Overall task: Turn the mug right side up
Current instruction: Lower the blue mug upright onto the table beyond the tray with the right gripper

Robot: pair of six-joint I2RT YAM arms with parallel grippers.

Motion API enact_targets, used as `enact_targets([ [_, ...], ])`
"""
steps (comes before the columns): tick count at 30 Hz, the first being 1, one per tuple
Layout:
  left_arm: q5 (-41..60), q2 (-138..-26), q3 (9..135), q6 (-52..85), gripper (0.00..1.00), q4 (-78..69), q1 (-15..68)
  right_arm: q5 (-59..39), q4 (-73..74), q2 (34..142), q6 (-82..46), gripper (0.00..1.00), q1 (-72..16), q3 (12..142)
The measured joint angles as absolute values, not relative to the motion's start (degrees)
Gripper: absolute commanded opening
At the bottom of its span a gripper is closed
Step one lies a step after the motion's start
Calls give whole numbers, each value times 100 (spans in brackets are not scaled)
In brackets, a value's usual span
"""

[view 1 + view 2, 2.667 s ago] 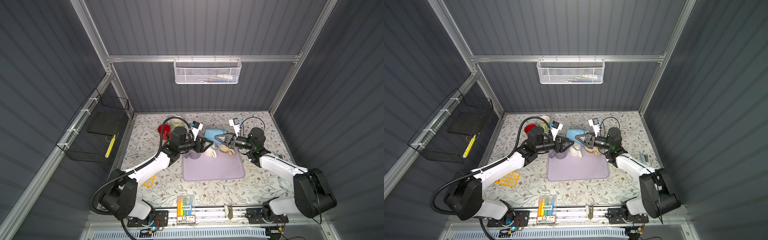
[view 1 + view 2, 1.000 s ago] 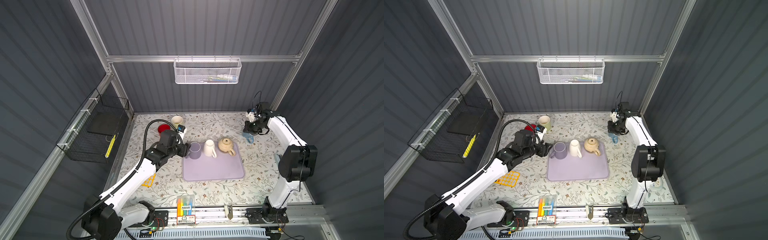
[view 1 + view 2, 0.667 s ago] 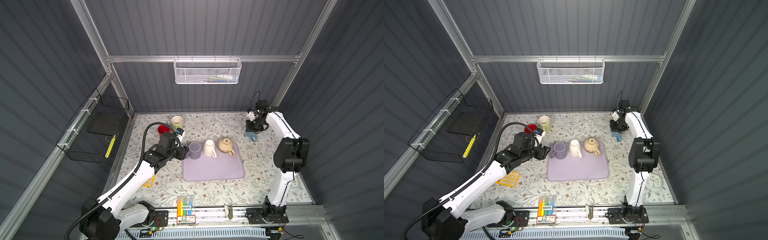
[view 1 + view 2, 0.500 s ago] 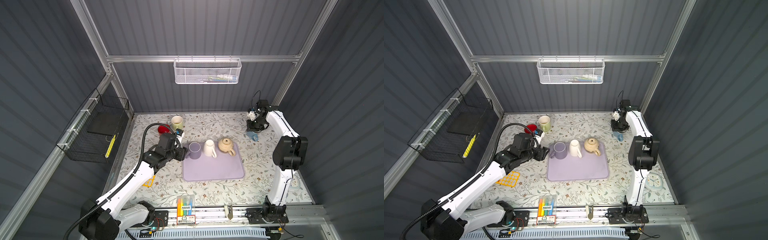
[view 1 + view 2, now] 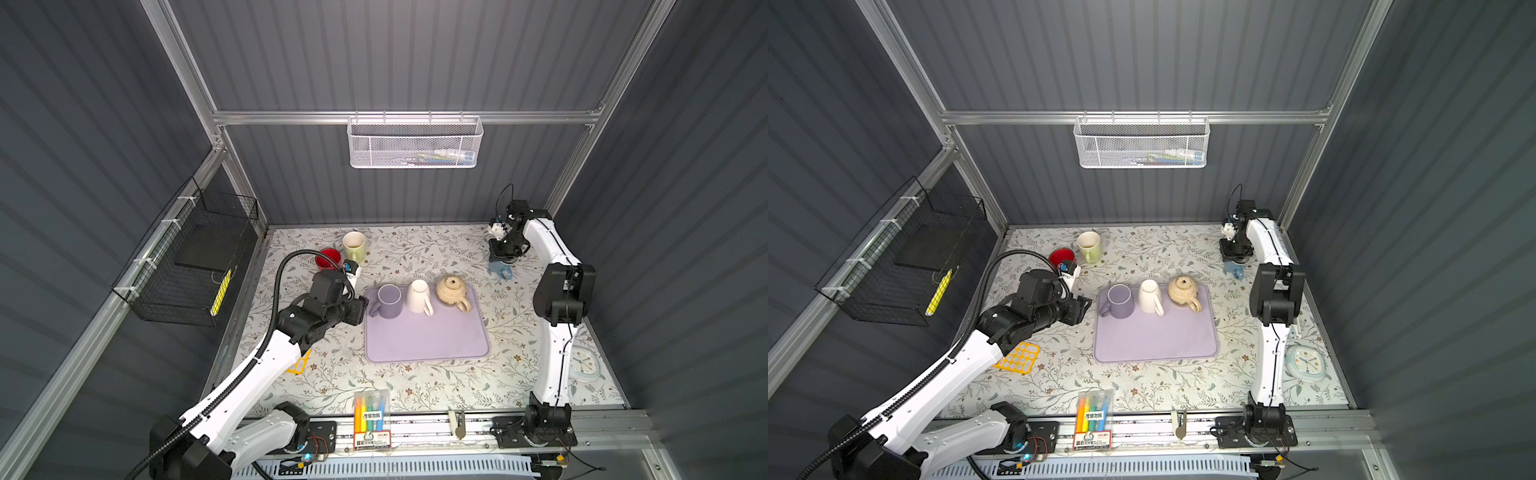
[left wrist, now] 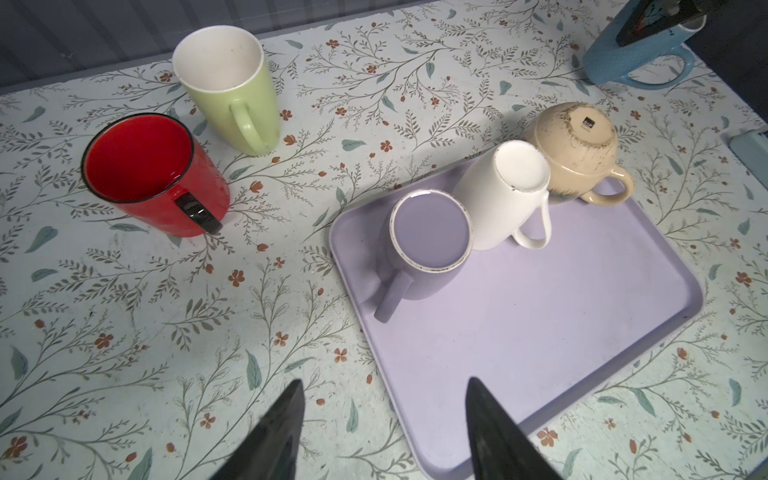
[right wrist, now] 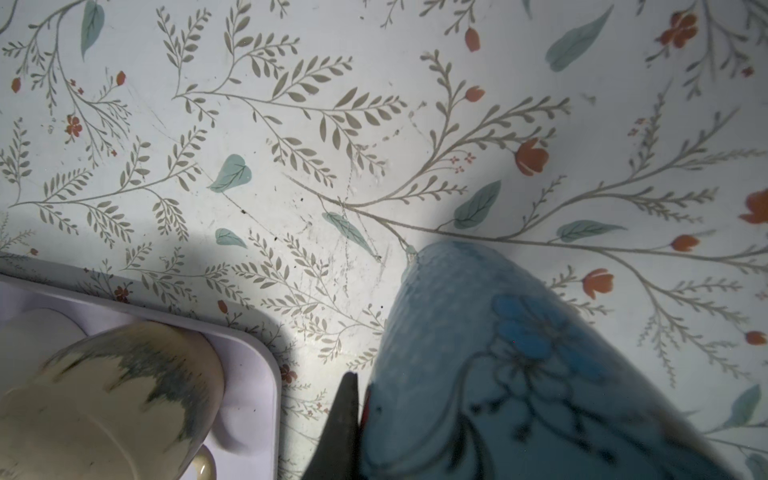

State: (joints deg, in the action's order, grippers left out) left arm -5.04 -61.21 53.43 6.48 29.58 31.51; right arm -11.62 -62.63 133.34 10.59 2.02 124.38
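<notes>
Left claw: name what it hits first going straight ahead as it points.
Probably the handle of the upside-down purple ceramic mug on the lavender plastic tray; how high the open left claw sits is unclear.

Marker pack (image 5: 371,417) at the table's (image 5: 436,382) front edge, label characters too small to read, beige mug (image 6: 575,143) with dark stamp on its upturned base, illegible, clock (image 5: 1305,363) numerals unreadable.

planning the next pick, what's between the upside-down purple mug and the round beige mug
An upside-down white ceramic mug stands between the purple ceramic mug and the round beige mug on the flat lilac tray, shown in the left wrist view.
</notes>
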Motion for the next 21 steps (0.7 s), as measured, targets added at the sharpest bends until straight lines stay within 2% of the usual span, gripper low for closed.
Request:
enact_targets([
  [10, -998, -5892, 5345, 646, 62, 3522, 3151, -1153, -6361, 13548, 1155, 9, 257, 12687],
  [17, -1044, -5900, 5343, 646, 62, 3601, 3151, -1138, -6344, 13651, 1205, 17, 272, 12772],
  [21, -1055, -5900, 5345, 646, 62, 3607, 3151, -1138, -6344, 13651, 1214, 27, 272, 12774],
])
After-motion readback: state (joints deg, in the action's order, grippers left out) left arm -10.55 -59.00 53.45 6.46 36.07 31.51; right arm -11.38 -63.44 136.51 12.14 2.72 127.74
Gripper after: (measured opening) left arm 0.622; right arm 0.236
